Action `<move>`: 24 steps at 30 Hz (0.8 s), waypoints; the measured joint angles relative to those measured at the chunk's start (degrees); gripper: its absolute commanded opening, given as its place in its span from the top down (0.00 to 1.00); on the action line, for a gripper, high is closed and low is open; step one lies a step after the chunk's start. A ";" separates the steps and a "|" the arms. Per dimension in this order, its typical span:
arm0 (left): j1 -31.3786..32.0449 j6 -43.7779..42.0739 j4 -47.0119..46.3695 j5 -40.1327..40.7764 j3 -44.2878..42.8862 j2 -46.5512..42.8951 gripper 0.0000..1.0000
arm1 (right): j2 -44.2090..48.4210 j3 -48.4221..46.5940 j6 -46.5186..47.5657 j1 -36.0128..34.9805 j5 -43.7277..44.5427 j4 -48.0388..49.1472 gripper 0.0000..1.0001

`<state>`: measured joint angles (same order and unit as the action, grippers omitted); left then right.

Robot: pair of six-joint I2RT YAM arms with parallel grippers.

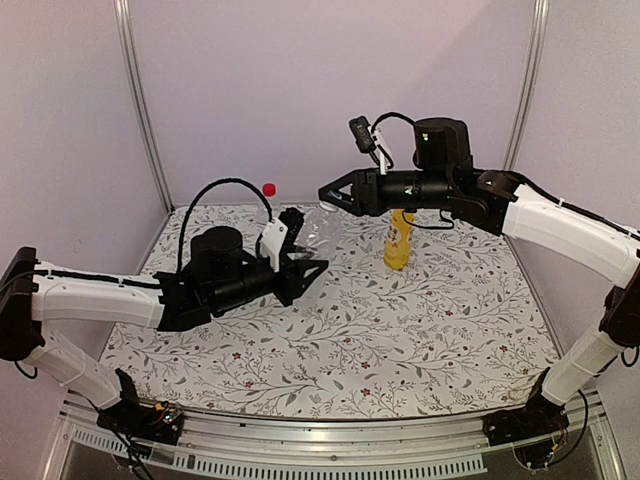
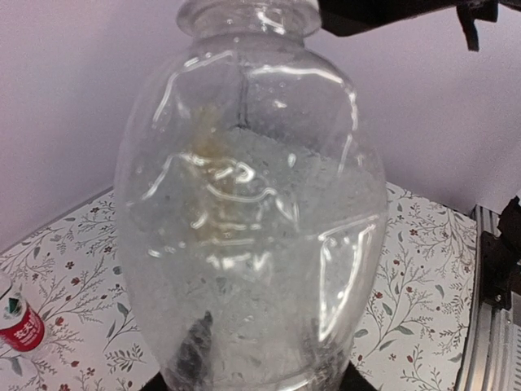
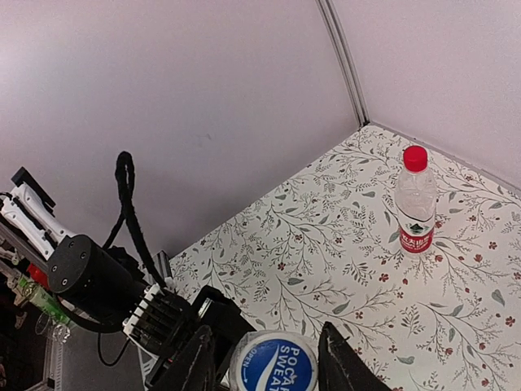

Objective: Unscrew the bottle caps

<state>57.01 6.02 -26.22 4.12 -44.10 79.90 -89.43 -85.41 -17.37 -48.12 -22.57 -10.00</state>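
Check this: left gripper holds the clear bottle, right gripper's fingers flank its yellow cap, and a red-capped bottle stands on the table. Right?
One slip: the cap is blue, not yellow; the right wrist view shows it. The left gripper does hold the clear bottle, the right gripper flanks that cap, and the red-capped bottle stands on the table.

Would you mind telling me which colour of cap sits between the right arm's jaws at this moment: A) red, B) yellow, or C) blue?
C: in the right wrist view the blue cap sits between the jaws, while the red cap is on the labelled bottle standing farther off on the table.
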 measured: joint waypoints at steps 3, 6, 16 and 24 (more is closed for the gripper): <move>0.02 0.00 0.00 0.02 0.00 0.00 0.64 | -0.02 0.00 0.00 0.00 -0.17 0.00 0.58; 0.09 0.00 0.02 0.07 0.00 0.00 0.64 | -0.02 0.00 0.00 0.00 -0.26 0.02 0.58; 0.11 0.00 0.04 0.33 0.00 0.00 0.64 | -0.81 0.02 -0.02 0.00 -0.52 0.07 0.63; 0.15 0.04 0.20 0.39 0.00 -0.02 0.64 | -0.83 0.44 0.11 0.02 -0.28 0.26 0.76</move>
<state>57.17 6.07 -26.02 4.51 -44.10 79.88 -90.26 -84.97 -17.26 -48.10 -22.85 -9.74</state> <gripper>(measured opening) 0.365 0.295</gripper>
